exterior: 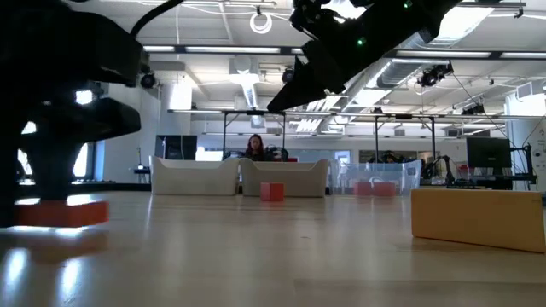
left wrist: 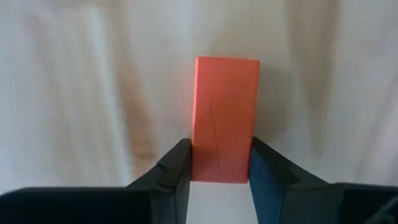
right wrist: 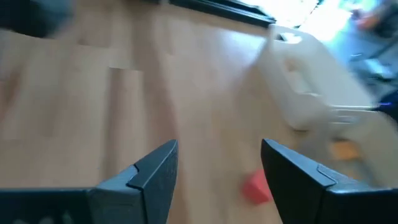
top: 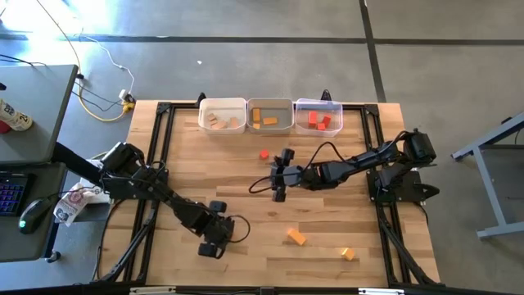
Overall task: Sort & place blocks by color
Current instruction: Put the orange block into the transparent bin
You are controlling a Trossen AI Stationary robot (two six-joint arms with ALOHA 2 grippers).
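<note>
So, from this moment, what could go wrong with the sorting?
1. The left end effector pinches only one end of the red bar; most of the bar sticks out past the fingers, so it may tilt or slip when lifted.
2. The right end effector hangs open over the middle of the table near the loose red cube; carrying the bar toward the red bin might cross that arm's space.

My left arm reaches low toward the near edge of the surface, left gripper (left wrist: pixel 219 177) pointing down, its jaws clamped on the red bar (left wrist: pixel 225 118); my right arm stretches toward the middle, right gripper (right wrist: pixel 219 163) raised, jaws spread wide and holding nothing.
</note>
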